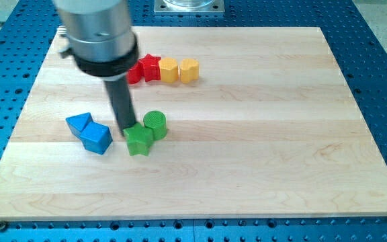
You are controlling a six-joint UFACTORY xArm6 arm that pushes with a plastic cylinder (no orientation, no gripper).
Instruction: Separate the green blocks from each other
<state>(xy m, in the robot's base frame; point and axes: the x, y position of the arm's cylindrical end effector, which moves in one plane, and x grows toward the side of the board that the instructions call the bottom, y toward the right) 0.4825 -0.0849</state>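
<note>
Green star block (139, 140) touches the green cylinder (156, 124) — my tip (126, 128) at the star's upper-left edge; no gripper here.

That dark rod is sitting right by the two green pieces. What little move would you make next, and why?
Probably a short push toward the view's bottom. My tip rests at the upper edge of the green star block, which touches the green cylinder up and to the view's right. Pushing down should slide the star away from it.

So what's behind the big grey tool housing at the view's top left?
A red block peeks out beside the red star; most of it is covered, so its shape is unclear. My tip touches the green star.
</note>
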